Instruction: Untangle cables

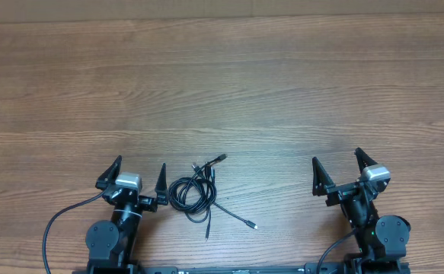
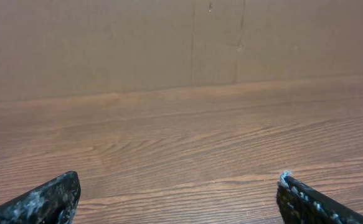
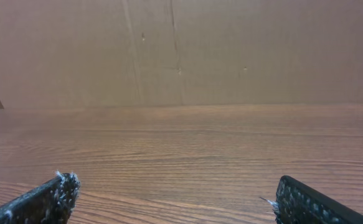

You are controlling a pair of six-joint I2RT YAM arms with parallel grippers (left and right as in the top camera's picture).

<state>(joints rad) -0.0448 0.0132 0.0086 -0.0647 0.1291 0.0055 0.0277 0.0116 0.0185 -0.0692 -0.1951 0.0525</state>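
1. The left jaws are standing wide apart, gripping nothing, over bare tabletop (image 1: 222,91).
2. The cables (image 1: 193,192) are lying in a loose coil just outside the left jaws' right finger (image 1: 161,178). Plug ends are trailing ahead and back, so the bundle's long axis is running roughly parallel to those jaws.
3. The right jaws are also gaping empty, with the cables lying well off to their left. The left jaws are sitting far nearer.

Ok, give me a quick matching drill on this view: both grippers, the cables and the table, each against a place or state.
1 left gripper
2 right gripper
3 cables
4 table

a black coil between the arms
b open, far from the coil
c wood-grain brown
d open, right beside the coil

Pairs: 1-d, 2-b, 3-a, 4-c.
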